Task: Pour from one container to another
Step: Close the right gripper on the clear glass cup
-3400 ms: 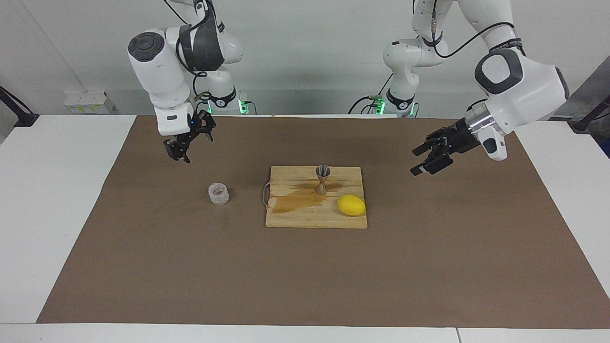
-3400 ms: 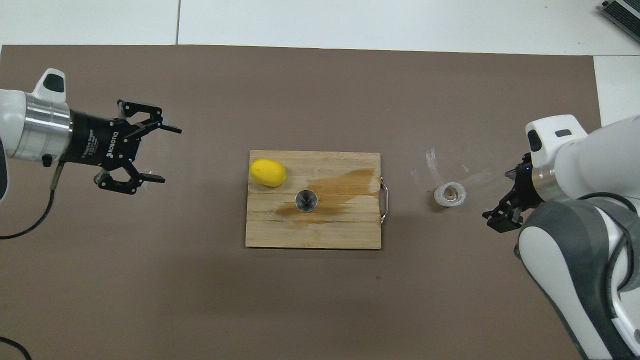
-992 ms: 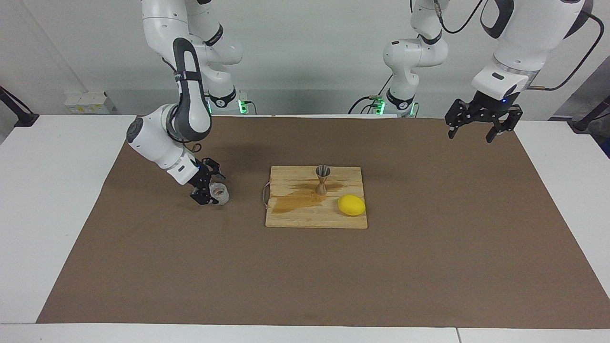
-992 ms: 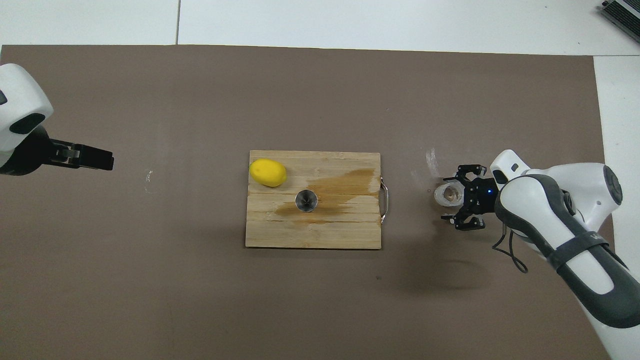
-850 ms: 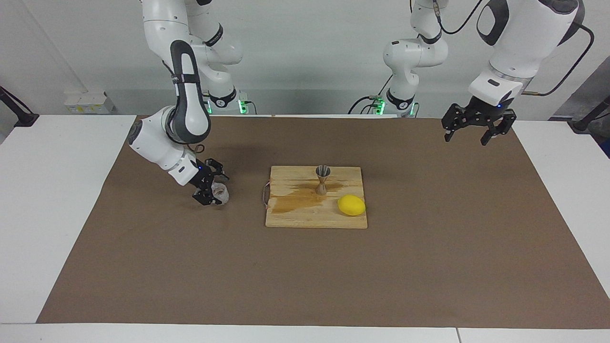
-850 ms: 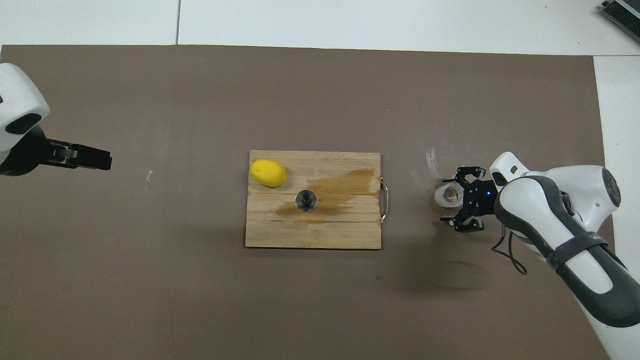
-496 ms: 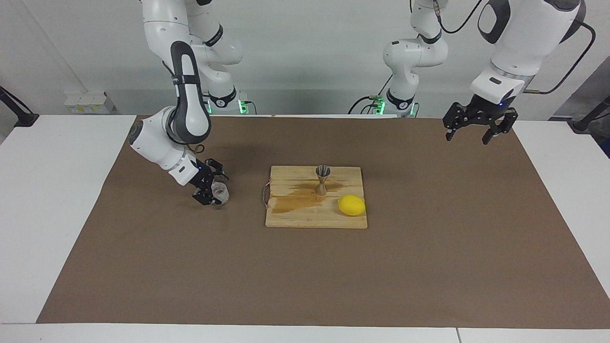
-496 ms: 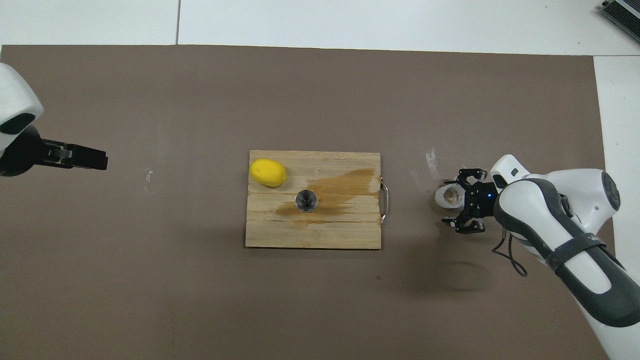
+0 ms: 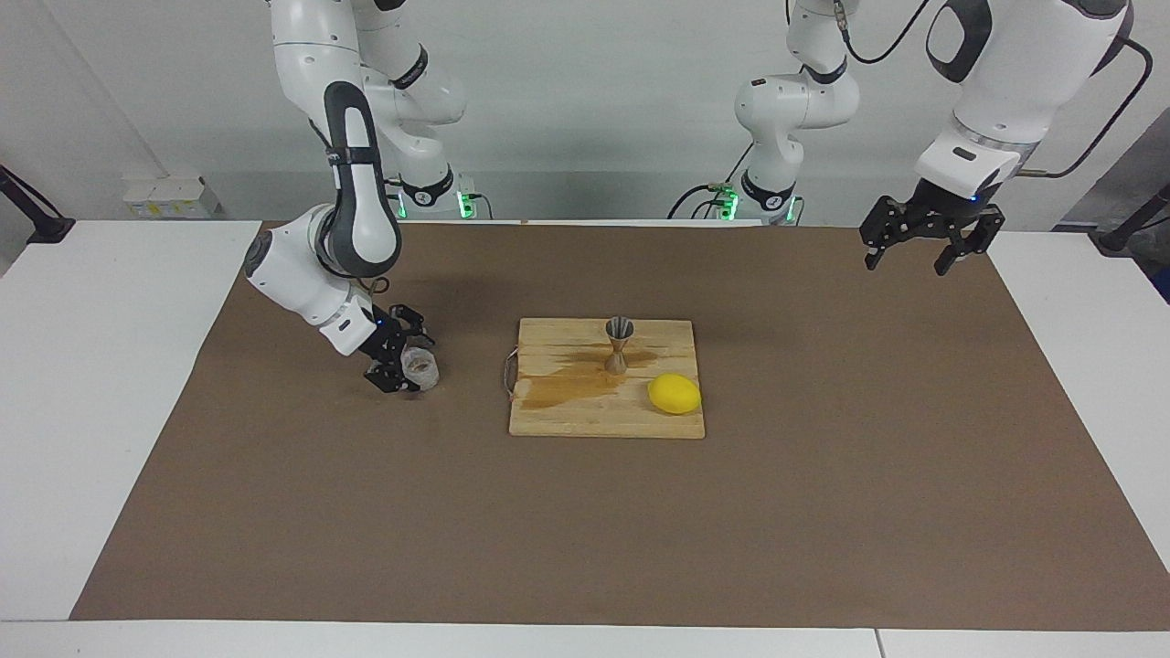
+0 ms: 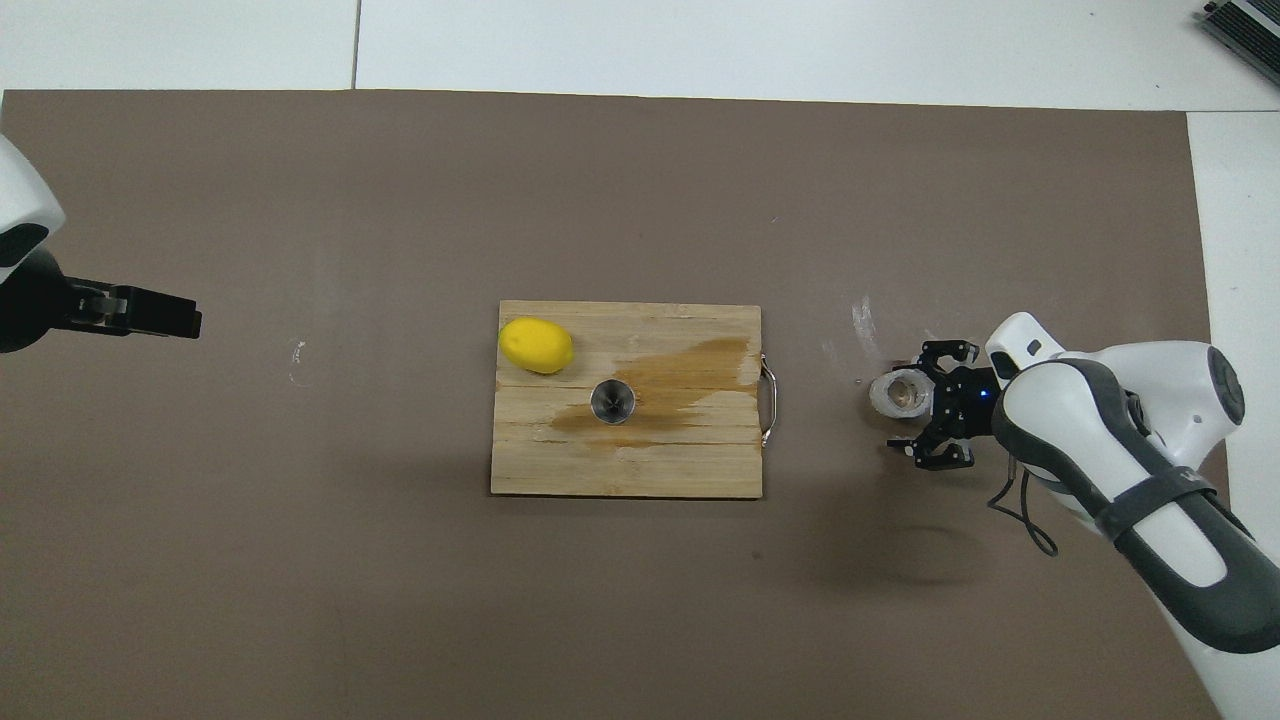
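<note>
The right gripper (image 9: 399,364) sits low at the table, fingers spread open around the squat glass cup (image 9: 421,368), not yet closed on it. The cup stands upright on the brown mat, toward the right arm's end of the table, beside the wooden board (image 9: 585,416) and apart from it. On the board stand the metal jigger (image 9: 619,344) and, beside it, a lemon (image 9: 675,394). Nothing lies between cup and board. The left gripper (image 9: 922,239) waits raised and open over the other end
</note>
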Controlling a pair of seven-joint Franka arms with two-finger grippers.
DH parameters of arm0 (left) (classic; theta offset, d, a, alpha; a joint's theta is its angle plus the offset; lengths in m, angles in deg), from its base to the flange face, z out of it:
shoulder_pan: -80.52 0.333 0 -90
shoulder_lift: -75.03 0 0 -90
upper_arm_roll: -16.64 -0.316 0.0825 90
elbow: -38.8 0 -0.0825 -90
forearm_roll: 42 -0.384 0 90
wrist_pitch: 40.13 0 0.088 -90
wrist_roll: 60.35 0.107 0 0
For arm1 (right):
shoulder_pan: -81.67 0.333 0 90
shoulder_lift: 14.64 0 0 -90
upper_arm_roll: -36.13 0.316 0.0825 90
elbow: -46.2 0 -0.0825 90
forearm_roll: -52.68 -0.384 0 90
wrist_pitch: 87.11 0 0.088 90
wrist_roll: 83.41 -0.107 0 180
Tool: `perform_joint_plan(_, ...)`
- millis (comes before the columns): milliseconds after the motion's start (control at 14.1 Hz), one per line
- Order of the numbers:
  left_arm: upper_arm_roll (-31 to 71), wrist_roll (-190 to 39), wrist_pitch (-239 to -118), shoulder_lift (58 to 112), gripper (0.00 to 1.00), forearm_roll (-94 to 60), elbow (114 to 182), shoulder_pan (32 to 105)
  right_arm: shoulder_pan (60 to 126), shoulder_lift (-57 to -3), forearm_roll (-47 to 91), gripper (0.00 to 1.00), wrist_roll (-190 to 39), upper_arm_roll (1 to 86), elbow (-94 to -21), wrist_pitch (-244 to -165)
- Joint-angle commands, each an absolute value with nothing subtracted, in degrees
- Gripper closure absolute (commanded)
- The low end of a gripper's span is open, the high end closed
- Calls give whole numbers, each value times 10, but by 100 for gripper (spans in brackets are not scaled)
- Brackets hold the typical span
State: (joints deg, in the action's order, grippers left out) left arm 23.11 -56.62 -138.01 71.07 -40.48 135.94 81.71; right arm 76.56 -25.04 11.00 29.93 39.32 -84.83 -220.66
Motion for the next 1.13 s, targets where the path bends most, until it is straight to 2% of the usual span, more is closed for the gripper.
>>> perform_joint_plan(0, 232, -565, -1381, 693, 0, -398, 1373, 823, 760, -248, 89, 2, 333, 400, -857, -2218)
perform_joint_plan(142, 231, -565, -1373, 693, 0, -398, 1360, 823, 760, -248, 86, 12, 334, 399, -857, -2219)
perform_joint_plan(354, 186, -566, -1355, 693, 0, -398, 1348, 786, 762, -247, 85, 26, 336, 399, -857, -2220)
perform_joint_plan(567, 194, -565, -1351, 693, 0, -398, 1345, 794, 766, -244, 85, 39, 339, 400, -855, -2221)
perform_joint_plan(708, 193, -565, -1337, 693, 0, -398, 1342, 796, 767, -242, 85, 51, 339, 400, -855, -2221)
perform_joint_plan(1063, 188, -564, -1330, 693, 0, -402, 1330, 796, 768, -240, 72, 58, 336, 401, -853, -2221)
